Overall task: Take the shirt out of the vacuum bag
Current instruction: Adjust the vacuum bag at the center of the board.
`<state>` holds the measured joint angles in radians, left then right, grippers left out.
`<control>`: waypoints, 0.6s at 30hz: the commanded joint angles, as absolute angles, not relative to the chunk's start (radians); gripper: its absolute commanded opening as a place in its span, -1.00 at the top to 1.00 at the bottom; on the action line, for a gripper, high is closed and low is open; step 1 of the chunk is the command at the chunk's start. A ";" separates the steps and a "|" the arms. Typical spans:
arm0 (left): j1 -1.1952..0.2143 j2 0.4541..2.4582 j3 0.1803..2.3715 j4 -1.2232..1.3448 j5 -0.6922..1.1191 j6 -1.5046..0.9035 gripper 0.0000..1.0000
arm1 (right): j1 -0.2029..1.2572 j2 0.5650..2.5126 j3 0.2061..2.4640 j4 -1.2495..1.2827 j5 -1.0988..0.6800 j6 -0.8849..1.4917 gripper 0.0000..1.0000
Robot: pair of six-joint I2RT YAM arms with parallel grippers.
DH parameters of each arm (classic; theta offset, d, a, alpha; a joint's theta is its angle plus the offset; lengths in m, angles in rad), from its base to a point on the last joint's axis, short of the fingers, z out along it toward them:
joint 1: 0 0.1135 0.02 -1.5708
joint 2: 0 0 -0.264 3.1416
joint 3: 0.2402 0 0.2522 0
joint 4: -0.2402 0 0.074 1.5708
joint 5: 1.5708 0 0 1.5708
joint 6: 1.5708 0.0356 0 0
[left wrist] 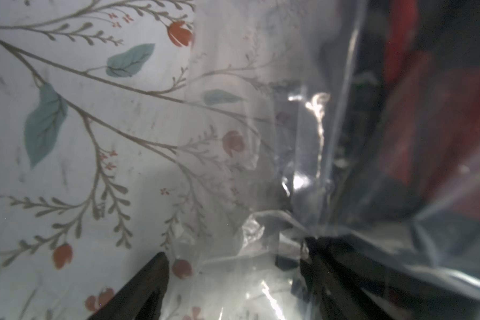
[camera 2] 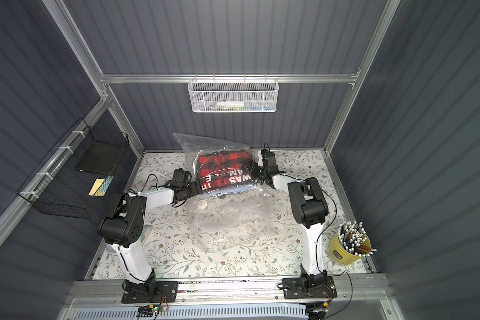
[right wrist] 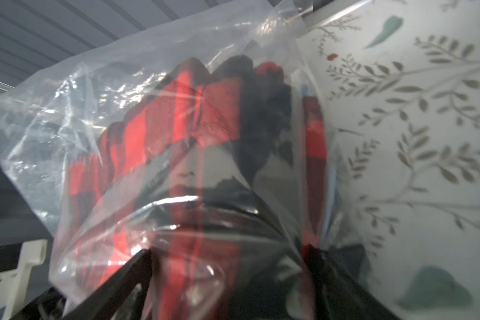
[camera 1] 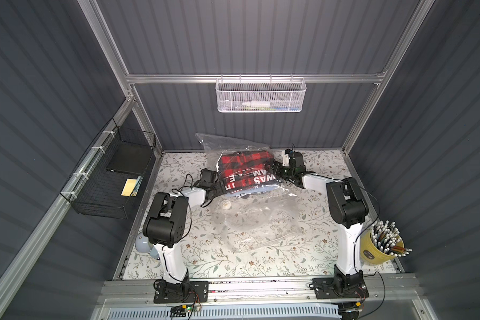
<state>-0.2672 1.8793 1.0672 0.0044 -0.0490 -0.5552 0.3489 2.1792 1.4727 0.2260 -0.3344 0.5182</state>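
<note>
Surroundings: a white mesh basket [camera 1: 227,94] is hung on the back rail, with a white bottle [camera 1: 257,104] laid inside. A black wire basket [camera 1: 94,206] is fixed to the left wall, holding a flat black slab [camera 1: 130,160] and a yellow card [camera 1: 129,187]. A yellow cup [camera 1: 370,256] packed with pens [camera 1: 385,232] is parked at the near right corner, just beside the right arm's base. A pale rounded object [camera 1: 141,243] is half hidden behind the left arm. The table is covered by a matte floral cloth [camera 1: 205,257]. The vacuum bag [camera 1: 255,221] is clear, glossy and heavily crinkled. Its slack empty half is laid flat mid-table, with the round white valve [camera 1: 225,205] on it near the left forearm. The filled half is set at the far side, one corner reared against the ribbed grey back wall [camera 1: 247,41]. The shirt [camera 1: 243,163], a folded red-and-black plaid with white lettering on a black band, is fully enclosed in that far half, between the two arms' ends. Film is seen between the cloth and the fingers in the right wrist view, so the fabric itself is blocked. Left gripper [left wrist: 233,249]: fingers are spread, one tip is pushed into bunched film, the other is clear over the cloth, and nothing is pinched. Right gripper [right wrist: 227,255]: fingers are spread wide on either side of the bagged bundle. Whether it is squeezed cannot be told.
</note>
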 commanded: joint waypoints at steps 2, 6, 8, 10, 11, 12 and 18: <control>-0.357 1.875 1.064 0.003 -0.028 -0.581 -0.62 | 0.416 2.291 1.624 0.107 -0.377 0.477 -0.82; -0.438 1.841 1.051 0.006 -0.054 -0.590 -0.60 | 0.461 2.351 1.739 0.059 -0.373 0.449 -0.84; -0.478 1.829 1.052 0.005 -0.069 -0.595 -0.59 | 0.484 2.376 1.794 0.033 -0.374 0.435 -0.85; -0.518 1.815 1.053 -0.001 -0.093 -0.601 -0.59 | 0.505 2.400 1.843 0.008 -0.383 0.424 -0.86; -0.541 1.807 1.052 -0.004 -0.108 -0.604 -0.59 | 0.517 2.410 1.865 -0.003 -0.388 0.418 -0.86; -0.561 1.799 1.049 -0.006 -0.123 -0.606 -0.59 | 0.530 2.419 1.883 -0.012 -0.391 0.412 -0.87; -0.625 1.726 1.001 -0.043 -0.239 -0.637 -0.64 | 0.584 2.433 1.907 -0.014 -0.419 0.381 -0.88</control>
<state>-0.5812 1.7977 1.0161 -0.1093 -0.2569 -0.6121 0.4583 2.4107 1.9053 0.0746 -0.2722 0.3733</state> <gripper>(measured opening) 0.815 0.940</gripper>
